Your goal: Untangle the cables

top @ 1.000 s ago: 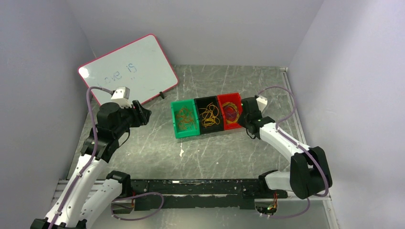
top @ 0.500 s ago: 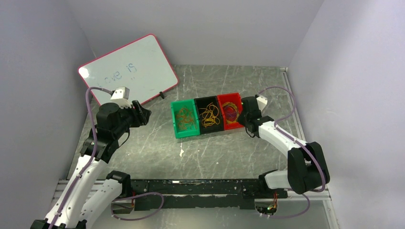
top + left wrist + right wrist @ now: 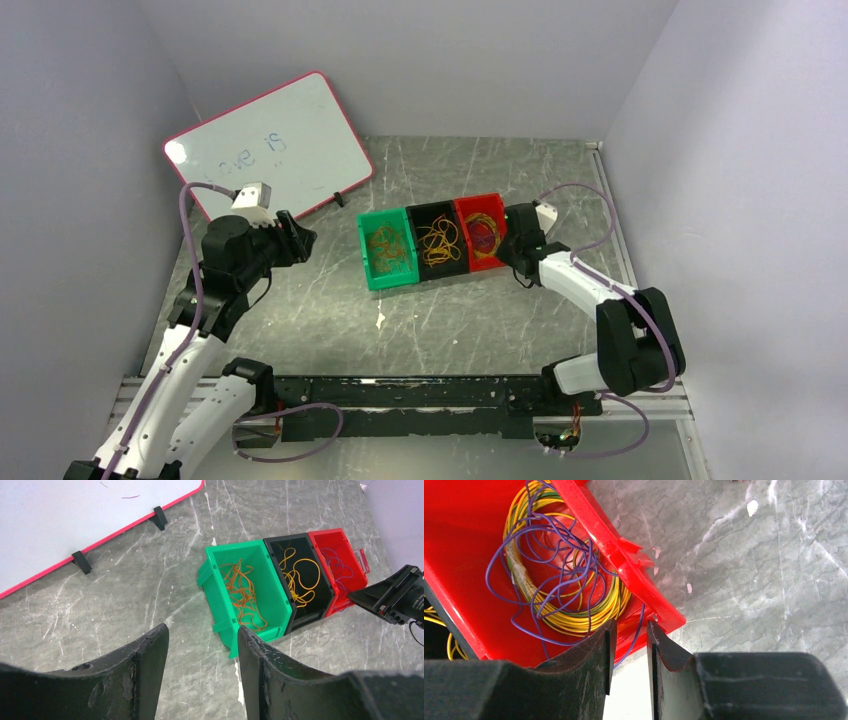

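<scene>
While working from big to small, start with the grey table filling the top view. Upper left of that view: a red-edged whiteboard, propped at a slant. Lower middle of the left wrist view: the left gripper, hanging over bare tabletop well apart from the bins, fingers spread wide, holding nothing.

Centre of the top view: three bins in a touching row, green bin, black bin, red bin. Hard against the red bin's right side: the right gripper, fingers drawn close with a slim gap left, poised at the bin's near corner. Nothing clamped, by the look of that gap.

Inside the bins: the cables. Orange loops in green, yellow in black. In red, a yellow-green coil laced through with loose purple loops. Smallest of all: one purple strand, spilling over the red rim and down between the right fingers, far too fine to fill the gap.

Likely handling: featherweight, limp yet springy, quick to snag, so apt to drag the whole clump or tip the light bin on a hard tug. Best taken by that single stray purple strand at the rim, clear of the dense coil, then drawn out slowly. Possibly worth pinning the coil with the free left fingers.
</scene>
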Robot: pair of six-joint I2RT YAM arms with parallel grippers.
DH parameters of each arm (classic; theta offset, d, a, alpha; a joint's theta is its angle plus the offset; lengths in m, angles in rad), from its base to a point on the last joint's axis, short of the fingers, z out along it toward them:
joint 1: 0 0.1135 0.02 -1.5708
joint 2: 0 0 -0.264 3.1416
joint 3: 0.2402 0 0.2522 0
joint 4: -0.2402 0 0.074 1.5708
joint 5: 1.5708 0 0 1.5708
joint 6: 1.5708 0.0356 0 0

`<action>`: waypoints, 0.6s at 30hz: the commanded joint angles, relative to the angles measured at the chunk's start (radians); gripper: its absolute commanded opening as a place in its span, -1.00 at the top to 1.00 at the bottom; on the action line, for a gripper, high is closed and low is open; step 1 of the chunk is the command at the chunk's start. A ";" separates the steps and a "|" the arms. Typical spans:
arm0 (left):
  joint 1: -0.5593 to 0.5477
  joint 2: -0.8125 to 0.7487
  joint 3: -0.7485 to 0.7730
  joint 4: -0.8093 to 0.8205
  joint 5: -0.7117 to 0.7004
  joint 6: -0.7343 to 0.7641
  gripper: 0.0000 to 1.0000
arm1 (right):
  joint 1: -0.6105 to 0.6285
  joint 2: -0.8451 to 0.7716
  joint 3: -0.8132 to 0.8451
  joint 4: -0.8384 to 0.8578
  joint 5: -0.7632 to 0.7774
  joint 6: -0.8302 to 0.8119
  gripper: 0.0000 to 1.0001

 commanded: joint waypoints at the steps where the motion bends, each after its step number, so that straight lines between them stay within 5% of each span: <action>1: 0.011 -0.010 -0.005 -0.004 -0.001 0.007 -0.16 | -0.015 0.024 0.003 0.017 0.002 -0.009 0.38; 18: 0.011 -0.010 -0.007 -0.003 -0.003 0.007 -0.15 | -0.024 0.014 0.013 0.059 -0.028 -0.055 0.90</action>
